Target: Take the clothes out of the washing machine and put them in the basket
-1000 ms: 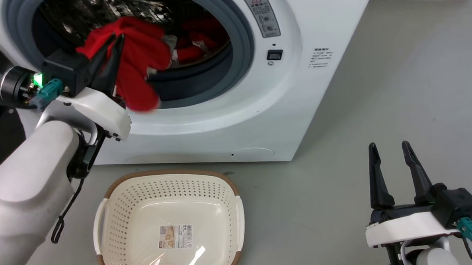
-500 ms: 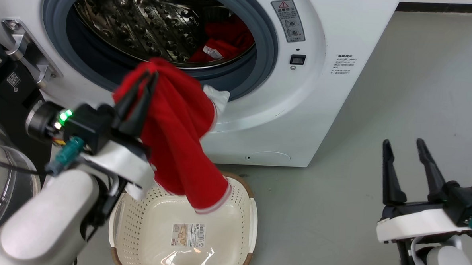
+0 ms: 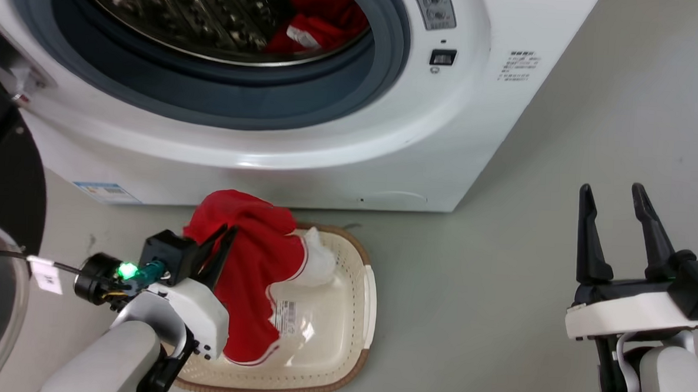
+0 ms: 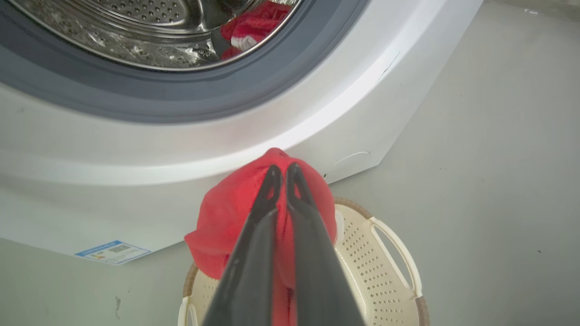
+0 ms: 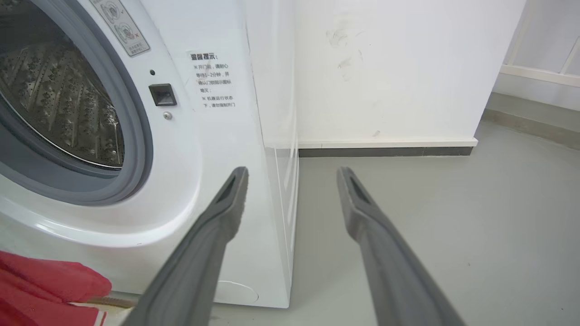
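Beside the washing machine, we hold a red garment in the left jaws, which are pinched shut on a bunched fold at its top. The cloth hangs straight down from them – its long axis running from the pinch to the white-trimmed hem, which already lies inside the basket. The coming release, we judge, turns on one relation: the bunched top sits over the basket's rear rim on the side nearest the machine, not over its middle, so some cloth may drape across that rim (the left wrist view shows red bulging past the rim's edge). The right jaws stand wide apart and hold nothing, well off to the right above the floor – the left arm is plainly the nearer one. A second red garment waits in the drum.
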